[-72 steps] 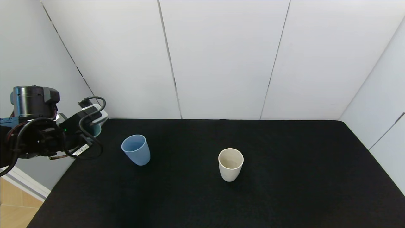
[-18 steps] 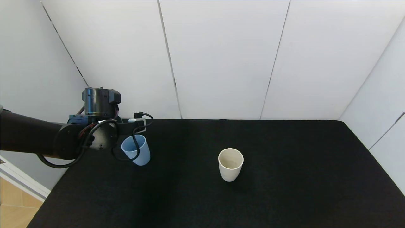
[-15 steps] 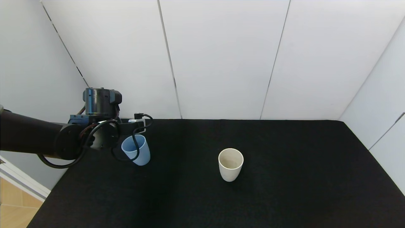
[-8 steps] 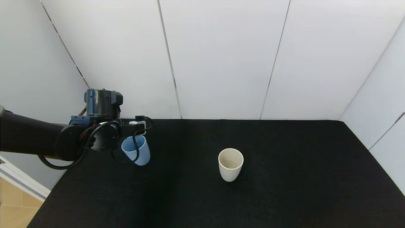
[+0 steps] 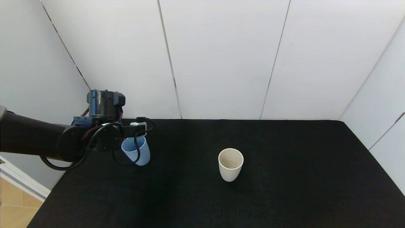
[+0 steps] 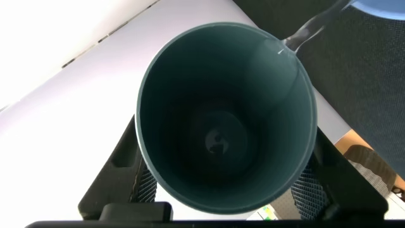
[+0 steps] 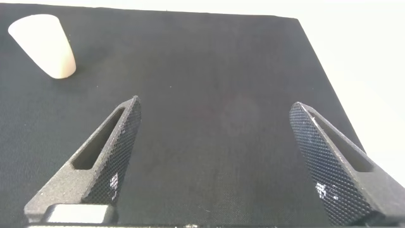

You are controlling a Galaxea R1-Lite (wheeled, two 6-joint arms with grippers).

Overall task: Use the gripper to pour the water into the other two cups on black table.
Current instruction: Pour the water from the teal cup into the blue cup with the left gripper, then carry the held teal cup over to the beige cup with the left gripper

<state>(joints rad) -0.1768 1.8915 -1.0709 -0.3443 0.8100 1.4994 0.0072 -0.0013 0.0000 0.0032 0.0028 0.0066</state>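
Your left gripper (image 6: 224, 190) was clamped on a teal-green cup (image 6: 226, 117), tipped so its mouth faced the wrist camera, with a thin stream of water (image 6: 310, 26) leaving the rim toward the blue cup (image 5: 137, 152) just below and in front of it. The cream cup (image 5: 230, 164) stood upright well off to that gripper's right on the black table (image 5: 284, 196), nearer your right gripper (image 7: 218, 155), which hovered with fingers spread wide, holding nothing.
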